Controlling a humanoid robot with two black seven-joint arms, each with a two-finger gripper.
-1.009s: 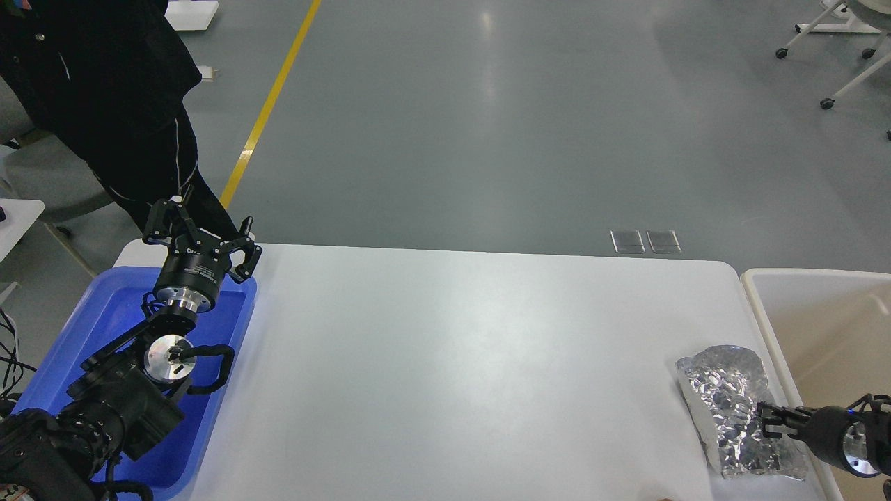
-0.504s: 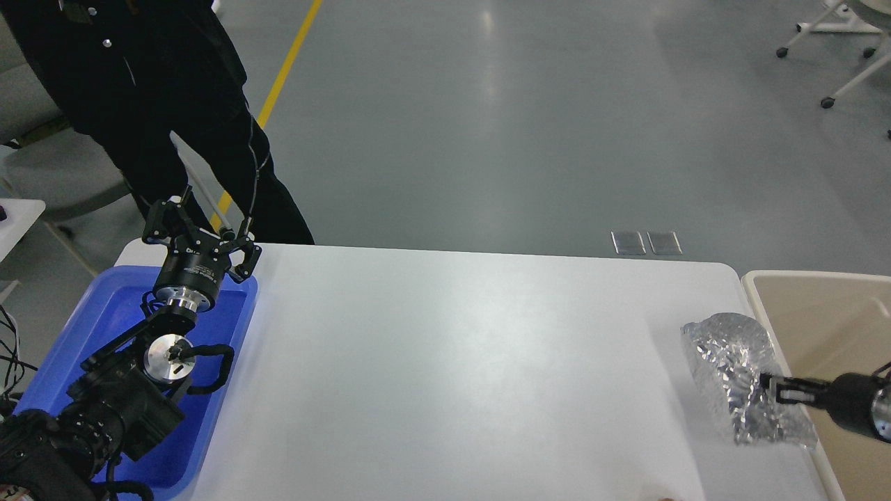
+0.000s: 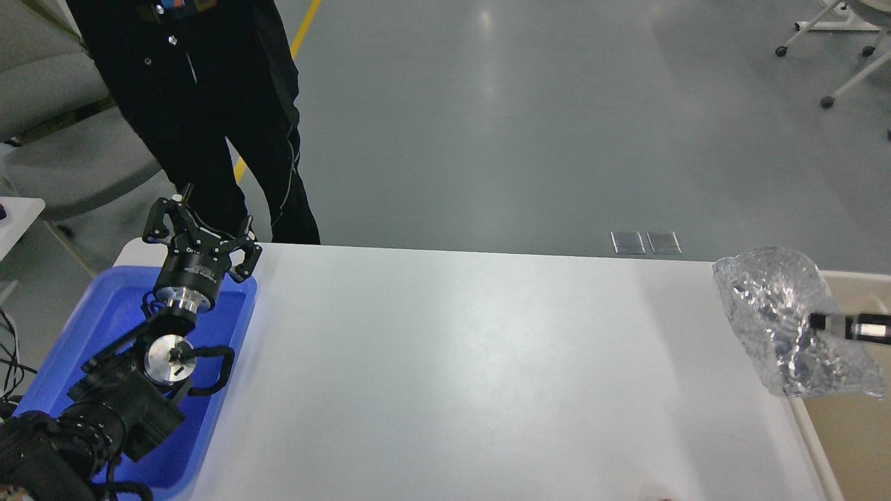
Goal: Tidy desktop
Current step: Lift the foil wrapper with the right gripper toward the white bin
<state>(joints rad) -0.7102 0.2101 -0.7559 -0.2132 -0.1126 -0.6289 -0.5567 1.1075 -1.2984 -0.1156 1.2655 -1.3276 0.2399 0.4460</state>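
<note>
The white desktop (image 3: 459, 362) fills the middle of the head view. My right gripper (image 3: 816, 322) comes in from the right edge and is shut on a crumpled silver foil bag (image 3: 779, 306). It holds the bag lifted above the desktop's right edge, partly over the beige bin (image 3: 846, 445). My left gripper (image 3: 202, 233) is open and empty, raised above the far end of the blue tray (image 3: 104, 320) at the left.
A person in black clothes (image 3: 209, 111) stands just behind the desktop's far left corner, close to my left gripper. Chair legs with casters (image 3: 828, 49) show at the far right on the grey floor.
My right gripper has lifted the foil bag off the desktop and carried it up and to the right, over the bin's edge. The person has stepped right. My left arm has stayed put.
</note>
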